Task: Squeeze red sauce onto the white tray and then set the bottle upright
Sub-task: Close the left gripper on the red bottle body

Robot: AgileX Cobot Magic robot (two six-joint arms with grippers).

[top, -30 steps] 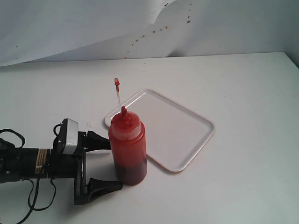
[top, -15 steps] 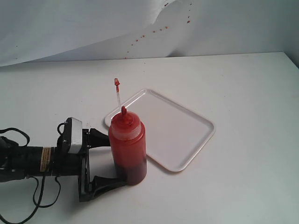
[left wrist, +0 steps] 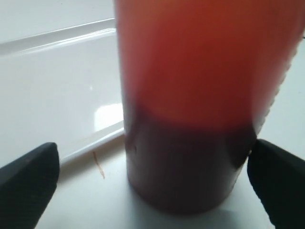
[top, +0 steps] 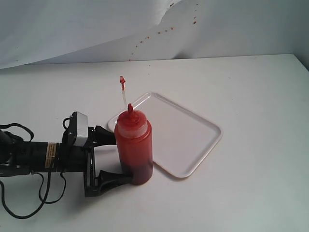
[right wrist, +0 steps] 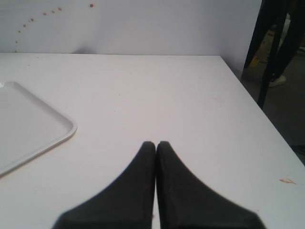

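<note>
L gripper [top: 121,158] is spread wide and lies low over the tabletop [top: 251,96], w/ its 2 black fingers [left wrist: 28,183] either side of the bottle [top: 134,150], down at its lower part; it's not clamped on. In the L wrist view 1 finger looks to touch the bottle wall, and the other stands apart w/ tabletop showing between. Bottle stands upright on the tabletop, nozzle up, w/ the tip cap [top: 122,79] sticking up on its thin tether. Red sauce [top: 138,170] shows as the dark fill in the btm part. White tray [top: 193,145] lies flat behind the bottle, rim just beside the base; can't tell if touching. R gripper [right wrist: 156,148] is pressed closed, holding nothing, over tabletop well away from the tray.
</note>
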